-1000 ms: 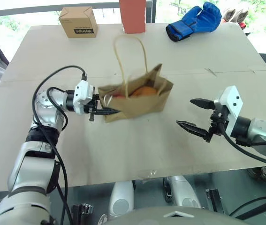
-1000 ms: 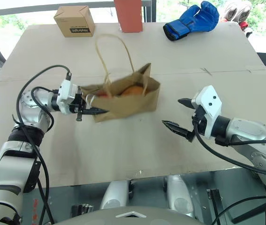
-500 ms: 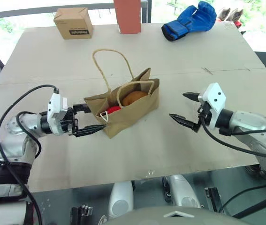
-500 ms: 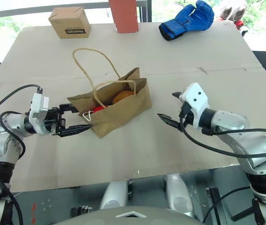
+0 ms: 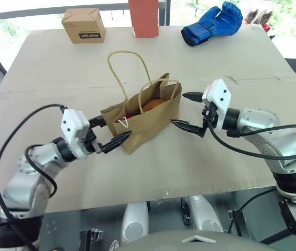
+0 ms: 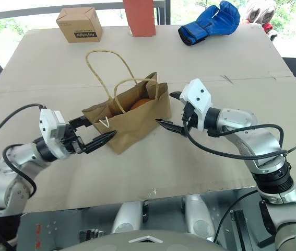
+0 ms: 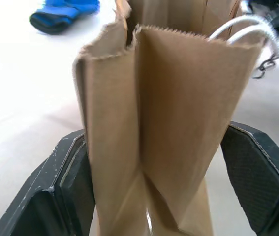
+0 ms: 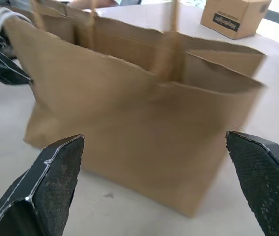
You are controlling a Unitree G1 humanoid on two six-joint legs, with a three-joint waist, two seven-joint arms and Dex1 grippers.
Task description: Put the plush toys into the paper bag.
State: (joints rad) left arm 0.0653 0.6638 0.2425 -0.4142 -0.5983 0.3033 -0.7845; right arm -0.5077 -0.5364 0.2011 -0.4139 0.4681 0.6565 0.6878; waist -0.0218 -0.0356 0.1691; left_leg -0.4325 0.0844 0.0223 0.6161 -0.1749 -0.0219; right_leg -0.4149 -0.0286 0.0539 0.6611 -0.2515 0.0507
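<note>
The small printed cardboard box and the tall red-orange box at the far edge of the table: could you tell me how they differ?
The small printed cardboard box is squat, kraft brown, with black print on its side; the tall red-orange box is plain and rises out of frame. The small printed cardboard box sits nearer the far left corner, the tall red-orange box nearer the middle. Both stand upright on the table, well behind the paper bag.

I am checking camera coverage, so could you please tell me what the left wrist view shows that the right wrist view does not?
The left wrist view alone shows the blue boxing glove and the narrow folded end of the paper bag, standing between the open left gripper fingers. The right wrist view alone shows the small printed cardboard box and the bag's broad side, ahead of the open right gripper. Both show the bag and the table.
</note>
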